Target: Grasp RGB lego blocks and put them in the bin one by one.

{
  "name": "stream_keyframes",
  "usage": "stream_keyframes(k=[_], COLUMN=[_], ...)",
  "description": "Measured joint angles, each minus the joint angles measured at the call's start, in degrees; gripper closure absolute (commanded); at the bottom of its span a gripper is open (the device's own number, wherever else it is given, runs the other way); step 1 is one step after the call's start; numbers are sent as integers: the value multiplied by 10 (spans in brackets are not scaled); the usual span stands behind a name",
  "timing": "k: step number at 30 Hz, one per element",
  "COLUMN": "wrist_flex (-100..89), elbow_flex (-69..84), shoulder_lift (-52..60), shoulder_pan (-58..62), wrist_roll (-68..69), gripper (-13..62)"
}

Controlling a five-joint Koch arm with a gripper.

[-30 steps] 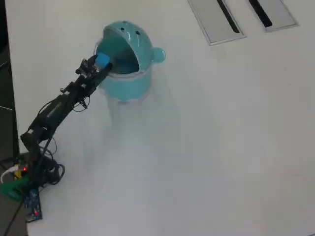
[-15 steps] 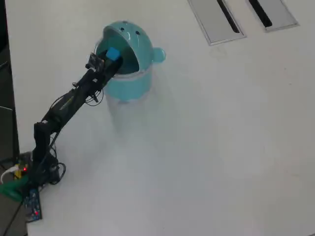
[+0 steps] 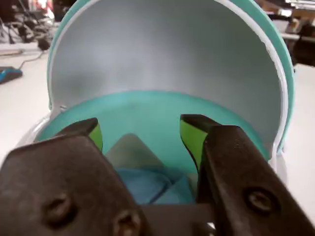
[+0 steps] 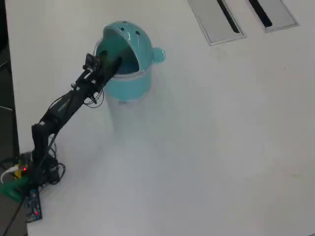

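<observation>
Gripper (image 3: 142, 135) gapes empty over one teal bin (image 4: 129, 81); a blurred blue shape (image 3: 147, 184), possibly a block, lies below.

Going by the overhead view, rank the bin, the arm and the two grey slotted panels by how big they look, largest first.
1. The arm, longest in span.
2. The bin.
3. The two grey slotted panels, the left and the right: both cut off by the top edge, so they cannot be ranked against each other.

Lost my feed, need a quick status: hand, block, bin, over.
Hand open, at the bin mouth. Blue block lies loose in the bin below the fingers. Grey-brown shape, possibly another block, visible behind the blue one. Nothing in the way.
</observation>
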Motion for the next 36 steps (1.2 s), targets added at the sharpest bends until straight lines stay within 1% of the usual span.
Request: stream_keyframes(k=[7,18,28,36], wrist_flex=[-12,-58,-72,-72], elbow_flex=[110,289,417,512], shoulder_lift=[77,280,424,552], shoulder_pan=[9,26,40,89], wrist_roll=[-3,-1,50,137], gripper=[202,203,203,203])
